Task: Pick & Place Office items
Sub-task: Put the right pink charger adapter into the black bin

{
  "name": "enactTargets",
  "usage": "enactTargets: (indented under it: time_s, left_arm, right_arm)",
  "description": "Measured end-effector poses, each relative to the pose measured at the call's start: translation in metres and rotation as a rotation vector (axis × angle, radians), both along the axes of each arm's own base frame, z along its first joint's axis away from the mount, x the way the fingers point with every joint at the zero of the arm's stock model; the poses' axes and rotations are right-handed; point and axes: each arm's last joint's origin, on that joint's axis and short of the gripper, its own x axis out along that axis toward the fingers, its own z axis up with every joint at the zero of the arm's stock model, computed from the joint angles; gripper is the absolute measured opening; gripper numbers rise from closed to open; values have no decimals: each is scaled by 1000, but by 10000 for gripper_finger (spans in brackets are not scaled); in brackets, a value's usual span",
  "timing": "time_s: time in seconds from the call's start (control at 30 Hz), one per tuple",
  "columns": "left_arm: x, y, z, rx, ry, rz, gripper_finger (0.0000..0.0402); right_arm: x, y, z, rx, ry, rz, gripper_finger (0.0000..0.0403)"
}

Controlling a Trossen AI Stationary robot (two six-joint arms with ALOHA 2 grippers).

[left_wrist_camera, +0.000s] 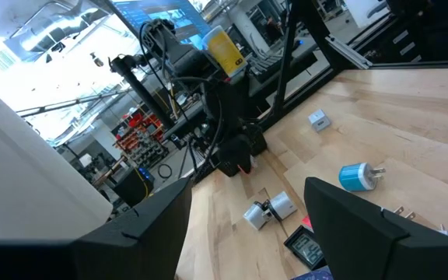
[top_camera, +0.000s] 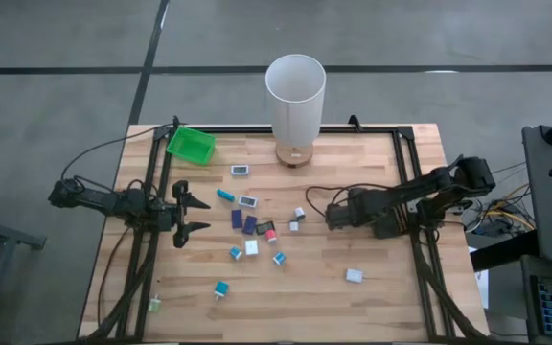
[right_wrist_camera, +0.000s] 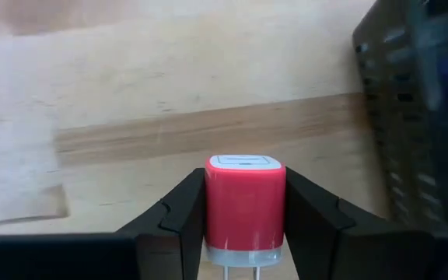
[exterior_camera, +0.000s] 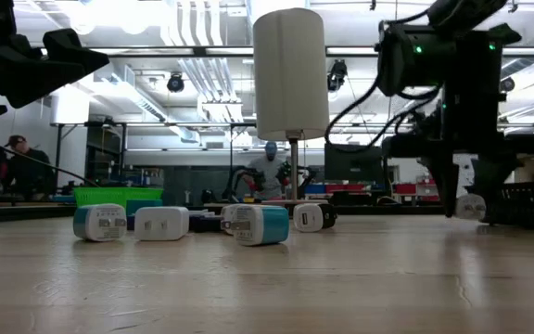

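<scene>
Several small office items lie scattered on the middle of the wooden table (top_camera: 381,249): dark blue rectangles (top_camera: 237,218), teal plugs (top_camera: 221,288) and white blocks (top_camera: 354,275). Some show in the low view (exterior_camera: 260,224). My right gripper (right_wrist_camera: 245,179) (top_camera: 333,213) is right of the cluster, shut on a red plug block (right_wrist_camera: 245,204). My left gripper (top_camera: 192,213) (left_wrist_camera: 247,233) is open and empty at the cluster's left. My right gripper pinches the red plug block by its two opposite red sides (right_wrist_camera: 208,210) between its two fingers. The fingers point down toward the table. The block's white port end faces the table's far edge and its metal prongs (right_wrist_camera: 236,272) point toward the near edge.
A tall white cylinder (top_camera: 295,91) stands at the table's far edge, with a green tray (top_camera: 191,144) to its left. Dark frame rails (top_camera: 412,172) run along the table's sides. People show in the room behind (exterior_camera: 269,172).
</scene>
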Motion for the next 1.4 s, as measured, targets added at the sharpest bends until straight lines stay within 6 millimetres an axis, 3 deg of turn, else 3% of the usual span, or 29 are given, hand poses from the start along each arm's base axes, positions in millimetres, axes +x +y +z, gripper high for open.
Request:
enactTargets:
  time_s: [0.43, 0.77, 1.0, 1.4]
  left_arm:
    - [0, 0, 0, 0, 0, 0, 257]
    - [0, 0, 0, 0, 0, 0, 257]
    - [0, 0, 0, 0, 0, 0, 257]
    - [0, 0, 0, 0, 0, 0, 257]
  right_arm:
    - [12, 1, 76, -48, 130, 78, 132]
    - [-14, 6, 107, -51, 97, 95, 132]
    - [-48, 11, 106, -40, 34, 51, 132]
    - [-88, 22, 66, 29, 36, -42, 132]
